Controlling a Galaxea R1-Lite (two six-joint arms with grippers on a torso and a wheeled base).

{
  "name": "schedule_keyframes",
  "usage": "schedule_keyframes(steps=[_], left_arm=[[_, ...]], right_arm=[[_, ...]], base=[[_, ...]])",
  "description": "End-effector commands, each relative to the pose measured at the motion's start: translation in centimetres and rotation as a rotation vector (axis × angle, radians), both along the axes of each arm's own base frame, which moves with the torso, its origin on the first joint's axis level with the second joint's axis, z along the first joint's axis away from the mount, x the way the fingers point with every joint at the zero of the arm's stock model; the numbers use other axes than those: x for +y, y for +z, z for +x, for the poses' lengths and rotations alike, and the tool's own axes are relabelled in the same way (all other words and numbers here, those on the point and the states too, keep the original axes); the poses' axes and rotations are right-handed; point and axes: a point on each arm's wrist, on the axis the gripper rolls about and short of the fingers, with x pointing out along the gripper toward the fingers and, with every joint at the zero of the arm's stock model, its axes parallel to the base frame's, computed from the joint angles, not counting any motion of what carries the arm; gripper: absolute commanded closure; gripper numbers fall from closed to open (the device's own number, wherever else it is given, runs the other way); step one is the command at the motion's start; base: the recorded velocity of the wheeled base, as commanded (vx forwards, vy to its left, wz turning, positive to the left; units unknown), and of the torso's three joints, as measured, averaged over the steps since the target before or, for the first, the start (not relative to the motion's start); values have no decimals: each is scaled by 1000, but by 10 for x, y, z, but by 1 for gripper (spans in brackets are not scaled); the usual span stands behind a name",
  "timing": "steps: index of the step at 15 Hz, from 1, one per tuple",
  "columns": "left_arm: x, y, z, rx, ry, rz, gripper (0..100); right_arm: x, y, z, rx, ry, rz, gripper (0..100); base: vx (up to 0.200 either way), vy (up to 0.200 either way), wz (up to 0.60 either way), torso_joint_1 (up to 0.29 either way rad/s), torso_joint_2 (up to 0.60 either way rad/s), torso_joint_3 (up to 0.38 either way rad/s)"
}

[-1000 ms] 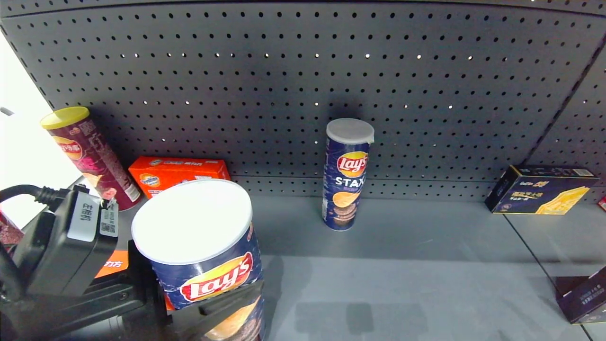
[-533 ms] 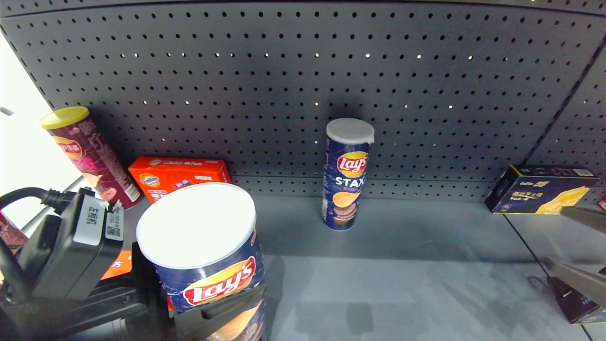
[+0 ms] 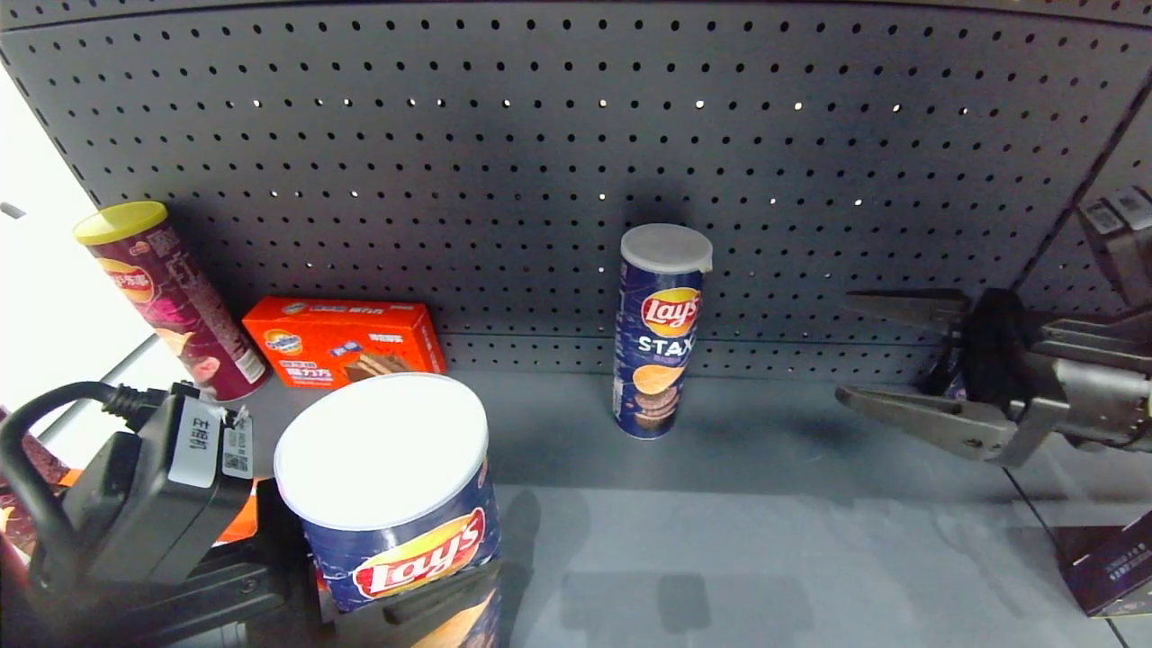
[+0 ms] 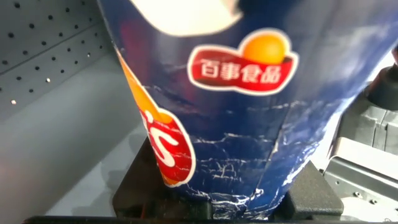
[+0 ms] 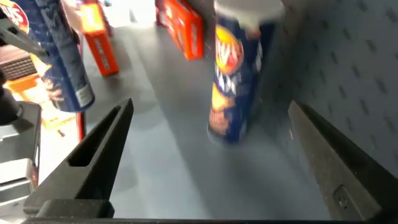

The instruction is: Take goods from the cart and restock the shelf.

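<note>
My left gripper (image 3: 360, 594) is shut on a blue chip can with a white lid (image 3: 387, 495) at the near left of the grey shelf (image 3: 720, 540). The left wrist view shows the same can (image 4: 236, 112) upright between the dark pads (image 4: 137, 193). A second blue chip can (image 3: 660, 333) stands upright at the back middle, against the pegboard. My right gripper (image 3: 846, 349) hovers open to its right, apart from it. From the right wrist, that can (image 5: 239, 81) is ahead of the open gripper (image 5: 210, 104), with the held can (image 5: 62, 56) farther off.
A maroon can with a yellow lid (image 3: 171, 301) leans at the back left beside an orange box (image 3: 346, 340). A dark box (image 3: 1111, 567) lies at the near right. The pegboard wall (image 3: 576, 162) closes the back. Bare shelf lies between the two blue cans.
My right gripper has come in from the right edge, moving left and up over the shelf. The left gripper with its can has shifted slightly right and lower in view.
</note>
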Motion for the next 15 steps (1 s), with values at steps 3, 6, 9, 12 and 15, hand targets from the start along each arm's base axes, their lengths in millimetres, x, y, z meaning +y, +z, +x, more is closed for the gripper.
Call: schedule_keyframes(steps=[3, 6, 9, 12, 15], left_arm=[[0, 0, 1, 3, 2, -3, 100], [0, 3, 1, -3, 5, -9, 100], [-1, 6, 2, 5, 13, -30, 100], [3, 6, 6, 6, 38, -33, 100], [4, 7, 7, 4, 48, -35, 100]], right_arm=[[31, -26, 59, 49, 93, -16, 0], [40, -32, 86, 42, 95, -23, 0], [49, -41, 104, 52, 104, -29, 0], [59, -51, 115, 67, 122, -36, 0], [67, -59, 125, 76, 133, -39, 0]], base=[[0, 0, 0, 0, 0, 0], [0, 0, 0, 0, 0, 0], [0, 0, 0, 0, 0, 0], [0, 0, 0, 0, 0, 0], [0, 0, 0, 0, 0, 0]])
